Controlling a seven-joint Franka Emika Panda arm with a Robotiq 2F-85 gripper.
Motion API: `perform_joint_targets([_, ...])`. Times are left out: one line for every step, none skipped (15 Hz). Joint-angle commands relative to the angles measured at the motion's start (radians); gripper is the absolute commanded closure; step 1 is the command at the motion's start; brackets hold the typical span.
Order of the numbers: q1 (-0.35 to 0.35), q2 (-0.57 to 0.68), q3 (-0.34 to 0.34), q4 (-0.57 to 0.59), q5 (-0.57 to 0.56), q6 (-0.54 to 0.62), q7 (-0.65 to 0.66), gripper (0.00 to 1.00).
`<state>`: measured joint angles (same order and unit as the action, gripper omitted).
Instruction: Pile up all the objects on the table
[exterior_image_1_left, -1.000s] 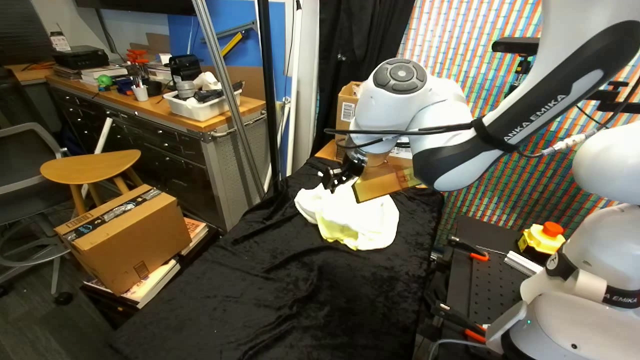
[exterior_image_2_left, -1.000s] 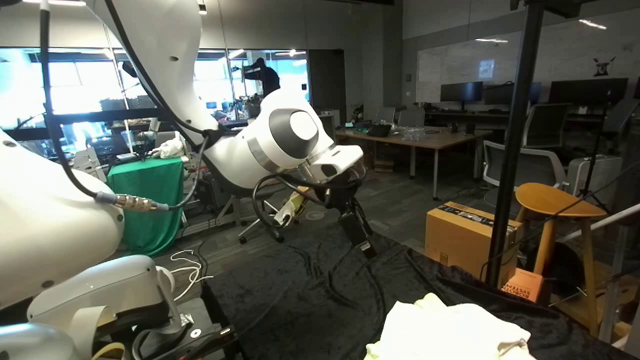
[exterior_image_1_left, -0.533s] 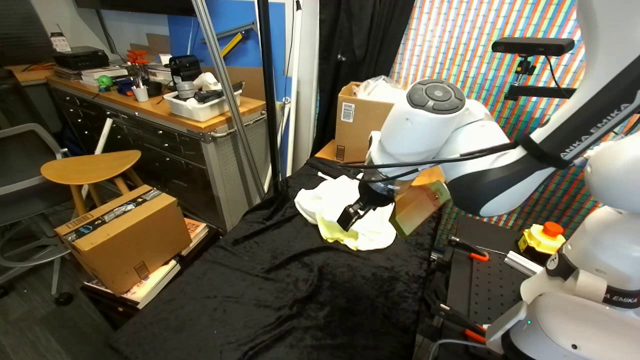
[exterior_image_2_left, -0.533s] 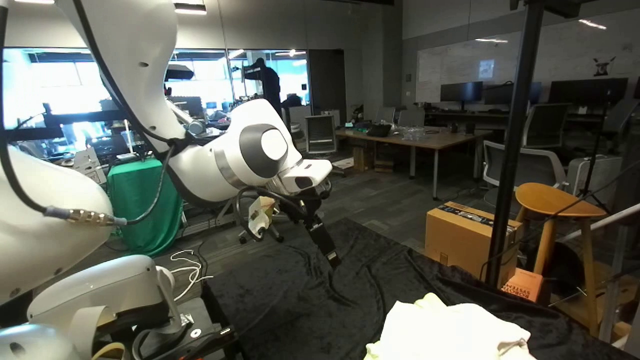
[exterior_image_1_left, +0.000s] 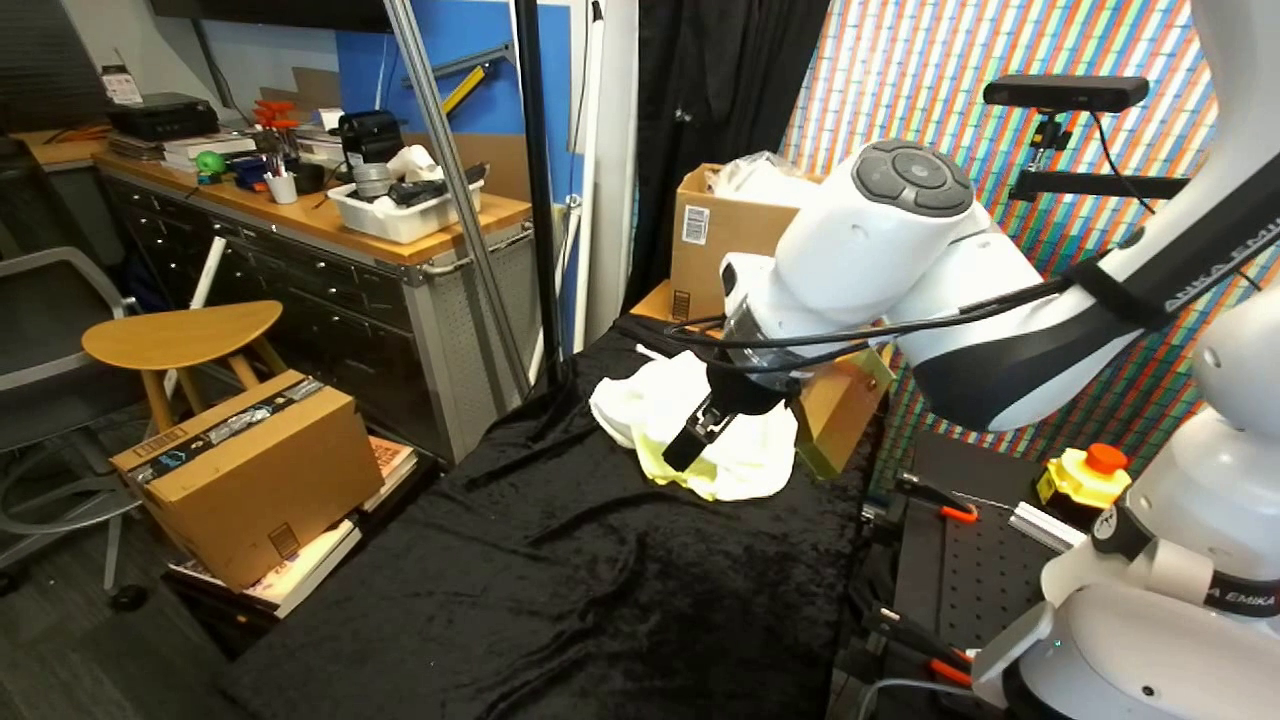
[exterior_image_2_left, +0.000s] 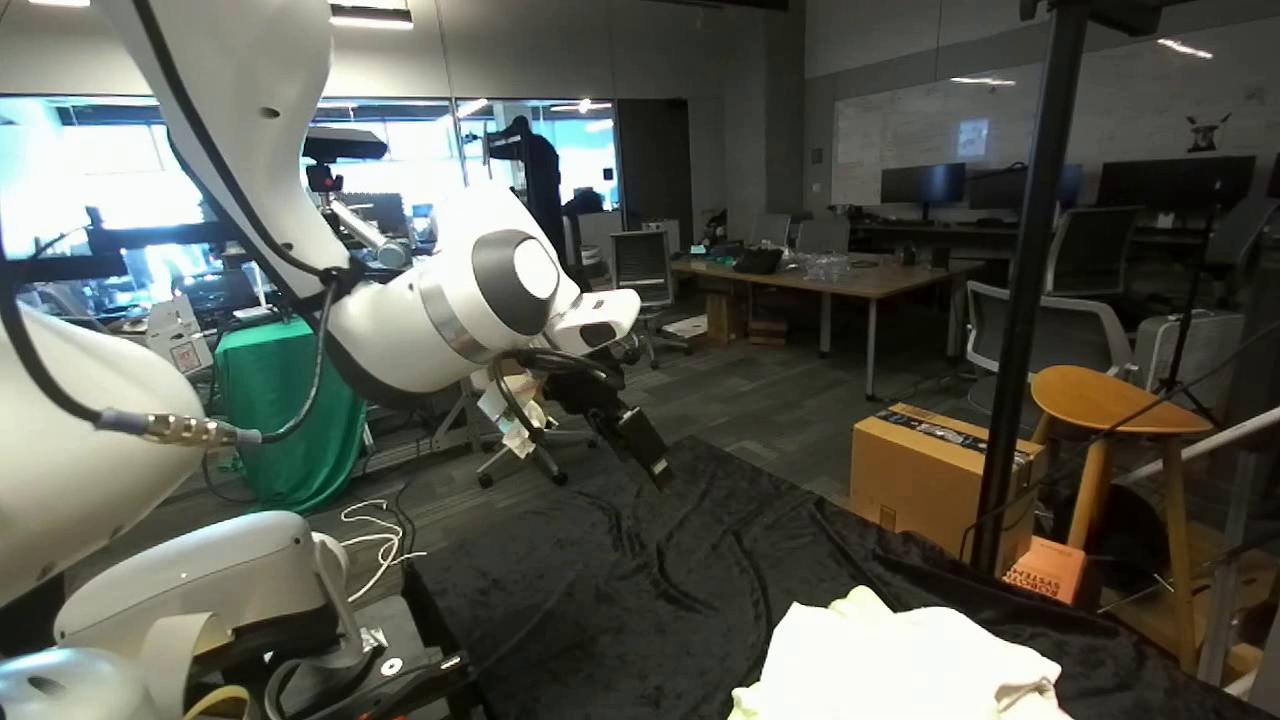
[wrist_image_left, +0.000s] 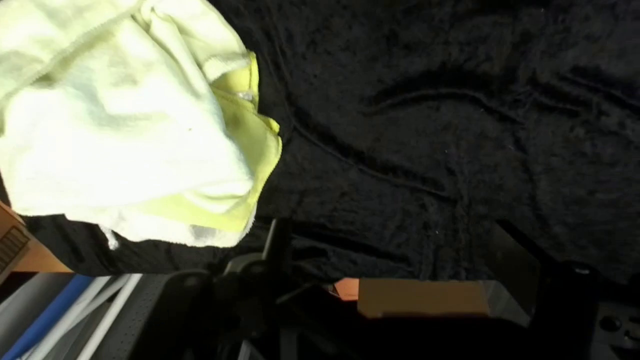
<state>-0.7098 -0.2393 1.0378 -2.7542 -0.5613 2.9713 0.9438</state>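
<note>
black two-finger gripper (wrist_image_left: 392, 232) on the glossy white robot arm (exterior_image_1_left: 860, 260) has its jaws spread wide rn, nothing held afaict. it hangs tilted above the wide table w/ wrinkly black fabric top (exterior_image_1_left: 480, 600). bright white soft cloth (wrist_image_left: 115, 140) lies crumpled on that table, & a pale yellow cloth w/ stitched edge (wrist_image_left: 257, 142) pokes out from under it. in the wrist view both are up left, apart from the jaws. in an exterior view the bottom edge cuts off the cloth heap (exterior_image_2_left: 890, 665), so can't see all of it. in an exterior view, closed brown cardboard box w/ black printed tape (exterior_image_1_left: 265, 500) sits on thick pale-paged books (exterior_image_1_left: 315, 570), near a wooden stool w/ rounded seat (exterior_image_1_left: 180, 335). tall brown cardboard box w/ white label (exterior_image_1_left: 735, 225) is behind the cloths there.
</note>
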Motion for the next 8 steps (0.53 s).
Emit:
perform_joint_targets([-0.015, -0.074, -0.042, 0.001, -0.154, 0.139, 0.199, 0.00])
perform_joint_targets([-0.024, -0.090, -0.057, 0.002, -0.216, 0.183, 0.265, 0.00])
perform_joint_targets([-0.044, -0.108, -0.063, 0.003, -0.292, 0.231, 0.344, 0.00])
perform_joint_targets([-0.072, -0.128, -0.060, 0.003, -0.373, 0.281, 0.423, 0.00])
perform_joint_targets([-0.035, -0.069, -0.056, 0.004, -0.268, 0.199, 0.298, 0.00])
perform_joint_targets([-0.044, -0.078, -0.057, 0.002, -0.291, 0.210, 0.324, 0.00])
perform_joint_targets([-0.043, -0.076, -0.056, -0.001, -0.288, 0.206, 0.321, 0.00])
perform_joint_targets([-0.042, -0.075, -0.055, -0.002, -0.288, 0.203, 0.321, 0.00])
